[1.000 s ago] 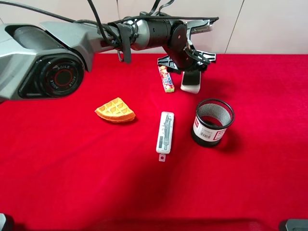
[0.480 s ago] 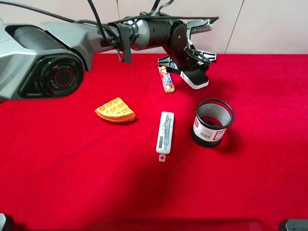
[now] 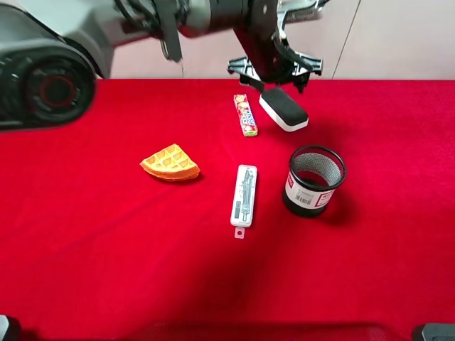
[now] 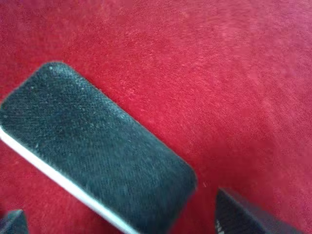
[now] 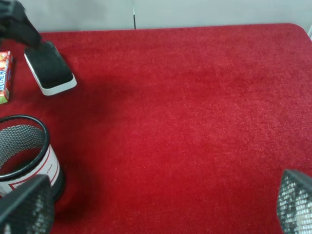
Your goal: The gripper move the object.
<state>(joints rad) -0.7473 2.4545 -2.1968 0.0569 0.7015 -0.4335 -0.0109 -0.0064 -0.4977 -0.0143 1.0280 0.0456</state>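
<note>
Red cloth (image 3: 106,270), 1 ea: eraser (image 3: 284,111), waffle (image 3: 170,163), pen case (image 3: 244,195), cup (image 3: 306,197), candy pk (image 3: 246,115)

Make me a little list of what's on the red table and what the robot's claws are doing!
eraser: lies on the red cloth, black felt up, right of the candy pack
left gripper: open, just above the eraser, not gripping it
right gripper: open, holding nothing, mesh cup in its view
waffle: left of the pen case
pen case: between the waffle and the mesh cup
mesh cup: upright, nearer the camera than the eraser
</note>
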